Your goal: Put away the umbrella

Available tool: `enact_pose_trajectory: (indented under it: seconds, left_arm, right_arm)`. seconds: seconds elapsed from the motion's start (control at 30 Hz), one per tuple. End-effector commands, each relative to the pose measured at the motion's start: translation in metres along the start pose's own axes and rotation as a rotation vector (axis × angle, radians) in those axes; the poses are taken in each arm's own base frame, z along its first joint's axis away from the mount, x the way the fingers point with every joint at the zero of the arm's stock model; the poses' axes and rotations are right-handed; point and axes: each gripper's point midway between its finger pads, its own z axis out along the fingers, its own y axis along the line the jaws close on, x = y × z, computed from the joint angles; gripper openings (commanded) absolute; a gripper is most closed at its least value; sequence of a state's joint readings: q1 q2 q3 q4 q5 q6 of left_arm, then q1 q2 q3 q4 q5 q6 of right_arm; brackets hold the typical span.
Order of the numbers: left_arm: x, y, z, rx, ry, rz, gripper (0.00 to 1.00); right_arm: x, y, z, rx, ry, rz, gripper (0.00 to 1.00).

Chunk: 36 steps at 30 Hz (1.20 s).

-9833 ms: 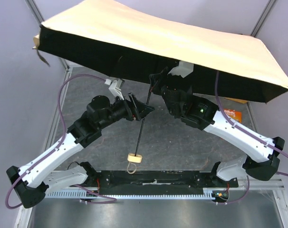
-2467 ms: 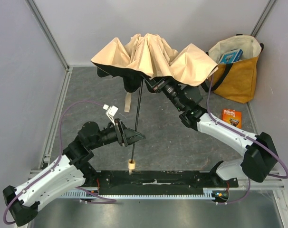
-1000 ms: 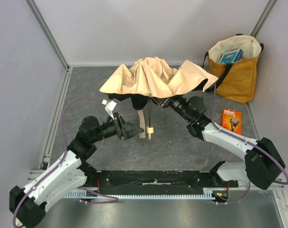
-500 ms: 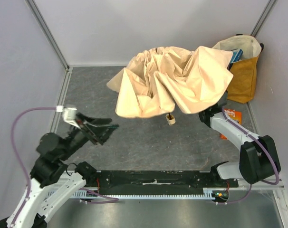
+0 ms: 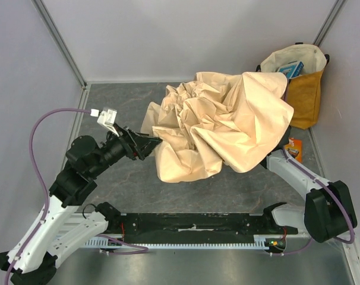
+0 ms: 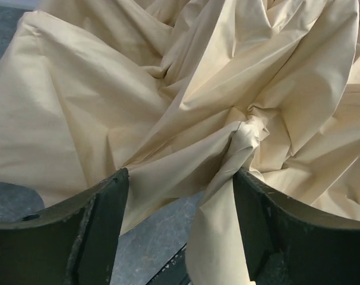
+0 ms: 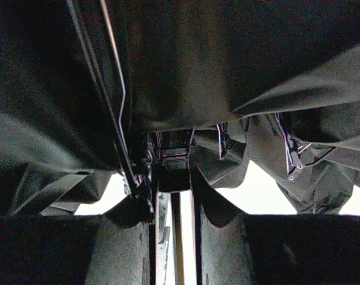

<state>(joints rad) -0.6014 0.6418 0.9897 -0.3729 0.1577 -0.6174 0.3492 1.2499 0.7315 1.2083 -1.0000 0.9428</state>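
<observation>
1. Over the middle and right of the grey worktop (image 5: 120,107), the umbrella (image 5: 221,127), folded down into a crumpled cream heap. In the top view its far edge overlaps the left side of the tote bag (image 5: 303,98).
2. Reaching in from the left, the left tool (image 5: 150,142), right at the near-left edge of the fabric.
3. In the left wrist view, fingers (image 6: 103,219) spread wide. A twisted fold of cream cloth hanging between them, closer to the right-hand finger, not pinched.
4. Hidden under the cloth in the top view, the right tool (image 7: 173,199). Only the white forearm showing below the fabric's near-right edge.
5. In the right wrist view, the dark underside of the canopy overhead, with thin metal ribs (image 7: 111,89) running down it. Jaws narrow, closed on the slim shaft running up between them.
6. In the far right corner, the mustard-yellow tote bag upright, with a blue box (image 5: 289,69) in its open mouth.
7. Flat on the worktop near the bag, an orange packet (image 5: 293,148), partly hidden by the right forearm.
</observation>
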Motion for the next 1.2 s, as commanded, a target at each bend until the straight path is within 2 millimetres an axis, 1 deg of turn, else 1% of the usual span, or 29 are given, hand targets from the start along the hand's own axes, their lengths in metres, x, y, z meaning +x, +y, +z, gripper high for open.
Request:
enact_pose_trajectory:
  seconds: [0.0, 0.07, 0.17, 0.2, 0.23, 0.3, 0.33, 0.43, 0.5, 0.53, 0.6, 0.63, 0.67, 0.7, 0.73, 0.77, 0.8, 0.83, 0.87, 0.9, 0.93, 0.97, 1.0, 1.03, 1.07, 1.1, 1.17]
  left_arm:
    - [-0.011, -0.03, -0.005, 0.146, -0.03, 0.007, 0.72]
    - [-0.004, -0.044, 0.002, 0.244, 0.009, 0.005, 0.62]
    - [-0.001, -0.085, 0.003, 0.51, 0.041, -0.001, 0.52]
    - [-0.006, -0.1, 0.003, 0.602, 0.027, -0.007, 0.48]
    - [-0.006, -0.107, 0.006, 0.656, 0.041, -0.025, 0.46]
    - [-0.007, -0.111, 0.021, 0.681, 0.07, -0.064, 0.4]
    - [-0.009, -0.117, 0.025, 0.702, 0.075, -0.061, 0.38]
    - [-0.013, -0.131, 0.038, 0.736, 0.067, -0.057, 0.37]
    - [-0.01, -0.135, 0.044, 0.738, 0.068, -0.04, 0.37]
    - [-0.009, -0.132, 0.047, 0.714, 0.072, -0.043, 0.37]
    - [-0.008, -0.125, 0.047, 0.67, 0.066, -0.023, 0.37]
    - [-0.007, -0.122, 0.043, 0.646, 0.067, -0.011, 0.38]
    - [-0.009, -0.12, 0.037, 0.627, 0.052, 0.012, 0.43]
    - [-0.005, -0.112, 0.033, 0.588, 0.051, 0.041, 0.49]
    - [-0.006, -0.106, 0.026, 0.551, 0.038, 0.061, 0.55]
    - [-0.008, -0.095, 0.022, 0.484, 0.007, 0.078, 0.62]
    - [-0.008, -0.084, 0.014, 0.422, -0.008, 0.09, 0.67]
    - [-0.011, -0.073, 0.0, 0.361, -0.048, 0.102, 0.7]
    - [-0.013, -0.057, -0.006, 0.281, -0.08, 0.102, 0.73]
    - [-0.013, -0.043, -0.014, 0.21, -0.106, 0.1, 0.73]
    - [-0.011, -0.021, -0.022, 0.107, -0.127, 0.087, 0.68]
    - [-0.01, -0.004, -0.03, 0.03, -0.153, 0.079, 0.65]
    - [-0.012, 0.016, -0.038, -0.067, -0.198, 0.06, 0.58]
    - [-0.007, 0.038, -0.046, -0.168, -0.211, 0.042, 0.54]
    - [-0.005, 0.051, -0.054, -0.228, -0.225, 0.025, 0.56]
    - [-0.004, 0.056, -0.058, -0.244, -0.238, 0.023, 0.59]
    - [0.0, 0.06, -0.06, -0.249, -0.24, 0.016, 0.69]
  right_arm:
    - [-0.022, 0.034, -0.001, -0.088, -0.043, -0.117, 0.0]
    - [-0.019, 0.036, -0.003, -0.089, -0.041, -0.108, 0.0]
    - [-0.011, 0.034, -0.005, -0.08, -0.037, -0.074, 0.0]
    - [-0.009, 0.036, -0.004, -0.089, -0.044, -0.066, 0.0]
    - [-0.007, 0.038, -0.004, -0.099, -0.052, -0.048, 0.0]
    - [0.0, 0.044, 0.001, -0.138, -0.063, -0.024, 0.0]
    - [0.003, 0.05, 0.004, -0.168, -0.071, -0.013, 0.0]
    - [0.012, 0.053, 0.008, -0.2, -0.081, 0.038, 0.0]
    - [0.018, 0.053, 0.009, -0.208, -0.087, 0.062, 0.0]
    - [0.021, 0.054, 0.009, -0.212, -0.085, 0.071, 0.0]
    - [0.022, 0.053, 0.008, -0.205, -0.093, 0.079, 0.0]
    - [0.021, 0.052, 0.008, -0.198, -0.099, 0.083, 0.0]
    - [0.02, 0.052, 0.008, -0.196, -0.103, 0.08, 0.0]
    - [0.018, 0.05, 0.007, -0.187, -0.11, 0.083, 0.0]
    - [0.016, 0.047, 0.006, -0.177, -0.12, 0.089, 0.0]
    - [0.014, 0.046, 0.005, -0.172, -0.126, 0.088, 0.0]
    - [0.011, 0.045, 0.004, -0.17, -0.134, 0.085, 0.0]
    - [0.01, 0.047, 0.003, -0.177, -0.138, 0.087, 0.0]
    - [0.007, 0.05, 0.002, -0.187, -0.143, 0.086, 0.0]
    - [0.005, 0.053, 0.001, -0.202, -0.147, 0.087, 0.0]
    - [0.004, 0.058, 0.0, -0.221, -0.142, 0.098, 0.0]
    - [0.003, 0.061, 0.0, -0.23, -0.134, 0.091, 0.0]
    - [0.002, 0.066, -0.001, -0.242, -0.128, 0.081, 0.0]
    - [0.001, 0.07, -0.002, -0.25, -0.122, 0.073, 0.0]
    - [-0.001, 0.075, -0.003, -0.258, -0.119, 0.064, 0.0]
    - [-0.002, 0.078, -0.004, -0.264, -0.114, 0.068, 0.0]
    - [-0.004, 0.088, -0.006, -0.288, -0.09, 0.062, 0.0]
